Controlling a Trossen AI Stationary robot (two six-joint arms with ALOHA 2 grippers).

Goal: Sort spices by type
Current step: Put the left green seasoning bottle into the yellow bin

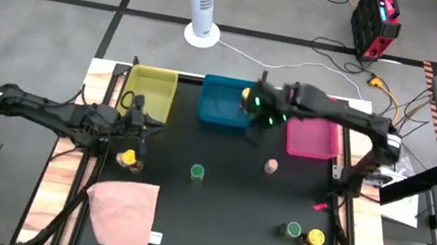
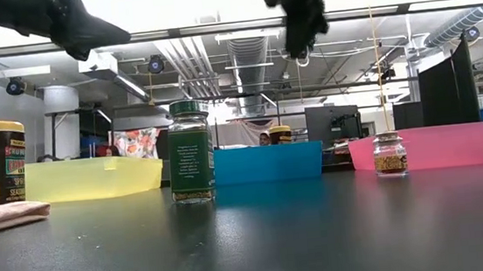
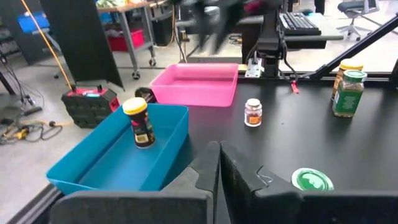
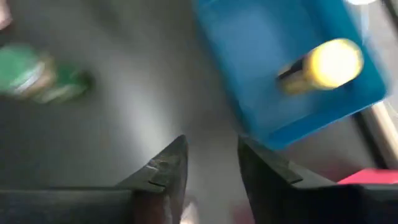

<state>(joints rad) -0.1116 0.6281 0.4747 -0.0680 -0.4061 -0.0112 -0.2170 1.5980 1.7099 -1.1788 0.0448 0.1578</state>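
A yellow-lidded spice jar (image 1: 247,98) stands in the blue bin (image 1: 221,105); it also shows in the left wrist view (image 3: 140,122) and the right wrist view (image 4: 323,65). On the black mat stand a yellow-lidded jar (image 1: 129,159), a green-lidded jar (image 1: 197,172), a white-lidded jar (image 1: 271,166), and a green-lidded jar (image 1: 293,231) beside a yellow-lidded one (image 1: 316,238). My right gripper (image 4: 211,162) is open and empty, raised over the blue bin's right near corner. My left gripper (image 3: 219,163) is shut and empty, raised near the yellow bin (image 1: 150,89).
The pink bin (image 1: 312,138) stands right of the blue bin at the mat's far edge. A pink cloth (image 1: 122,211) lies at the near left. The middle of the mat between the jars is free.
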